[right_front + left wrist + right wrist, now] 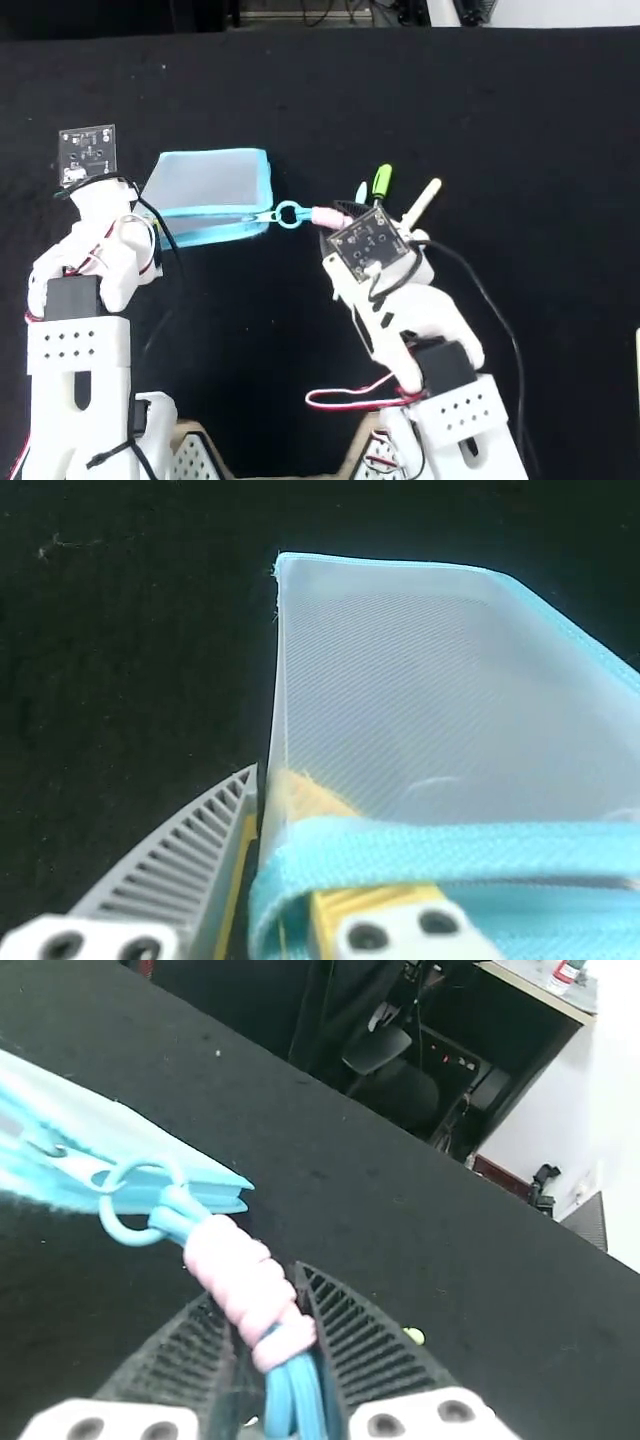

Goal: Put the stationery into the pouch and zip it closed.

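My right fingers [350,1345] are pressed together on the pink wrapped pull cord [245,1285] of the zip, and they pinch it firmly with its blue string between them. Just in front of them the cord goes through one light blue round ring [288,214]. The ring hangs on the small metal zip slider [60,1155], at the end of the pouch that is nearest to my right arm.

After the slider comes the one light blue mesh pouch [205,180]. It is held up above the black table [500,120], and its zip line runs straight from my right fingers toward my left arm. My left fingers [170,870] are at the other end of the pouch. They clamp the blue edge band there, and one finger is visible through the mesh. So the pouch lies between my two arms, and its long axis lies along the direction of the pull.

I cannot tell if the mouth is open or closed.

The stationery is not yet inside. It lies on the table just beyond my right fingers, well apart from my left ones. I count one green highlighter [382,182] and one cream coloured pen [422,200]. Beside the highlighter there is also a pale tip that I cannot identify.

I think the right arm is the nearer one for picking them up, but it must first release the cord.
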